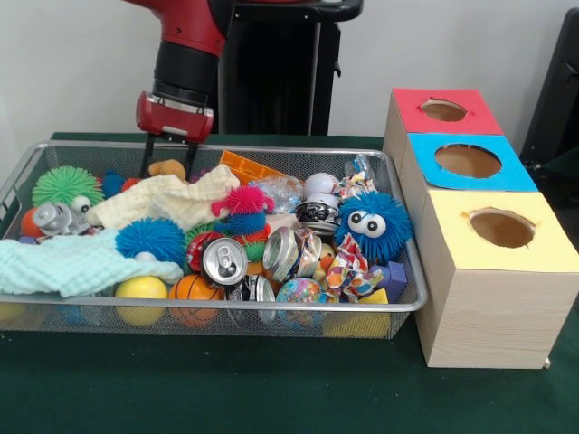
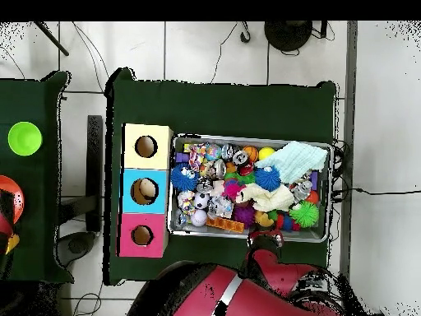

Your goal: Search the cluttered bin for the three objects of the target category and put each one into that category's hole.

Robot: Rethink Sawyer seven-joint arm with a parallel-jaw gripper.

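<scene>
The wire-mesh bin (image 1: 271,313) is packed with toys, cans and cloths; in the overhead view its rim (image 2: 247,137) shows too. My gripper (image 1: 168,155) hangs at the bin's far left rim, open. Its fingers (image 1: 147,155) stand on either side of a small brown plush thing (image 1: 167,168); I cannot tell whether they touch it. From above, the gripper (image 2: 265,239) is at the bin's bottom edge. The red-topped hole (image 1: 443,110) is the farthest of three on the wooden boxes to the right. It also shows in the overhead view (image 2: 141,235).
The blue-topped hole (image 1: 468,161) and yellow-topped hole (image 1: 502,228) sit nearer the camera. The bin holds soda cans (image 1: 223,260), spiky balls (image 1: 149,240), a blue fuzzy toy with eyes (image 1: 373,223), a cream cloth (image 1: 163,201) and a pale green cloth (image 1: 72,264). A green bowl (image 2: 25,137) sits on a side table.
</scene>
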